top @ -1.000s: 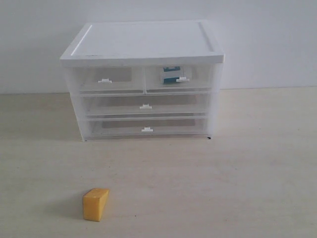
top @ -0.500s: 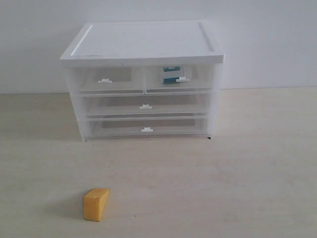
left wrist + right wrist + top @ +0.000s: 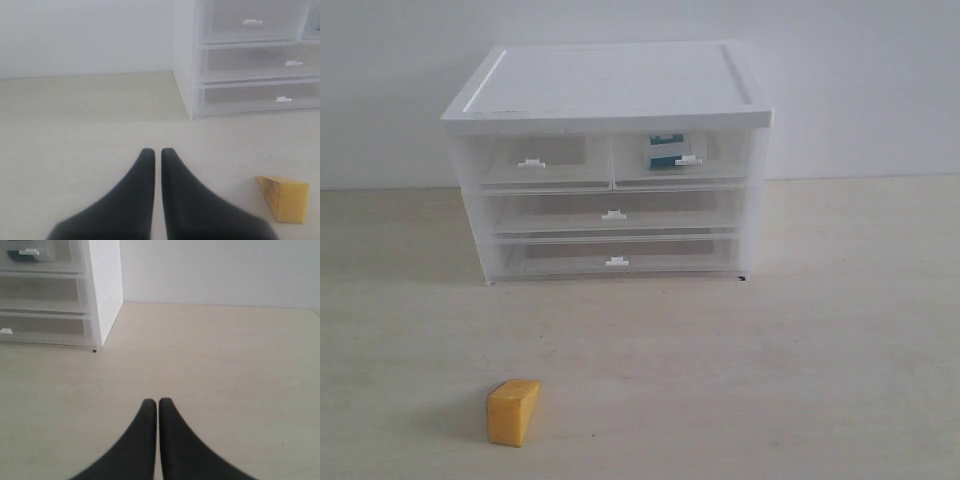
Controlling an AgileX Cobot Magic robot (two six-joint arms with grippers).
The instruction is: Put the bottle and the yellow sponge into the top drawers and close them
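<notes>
The yellow sponge (image 3: 513, 411) lies on the table in front of the cabinet's left side; the left wrist view shows the sponge (image 3: 285, 198) beside my left gripper (image 3: 158, 151), which is shut and holds nothing. The bottle (image 3: 665, 152) shows through the clear front of the top right drawer (image 3: 680, 160), which is pushed in. The top left drawer (image 3: 533, 162) is pushed in too and looks bare. My right gripper (image 3: 158, 402) is shut over bare table, off the cabinet's right corner. Neither gripper appears in the exterior view.
The white-topped cabinet (image 3: 610, 82) stands at the back against a pale wall. Below the top drawers sit two full-width clear drawers (image 3: 613, 214), both pushed in. The table (image 3: 800, 350) is pale wood.
</notes>
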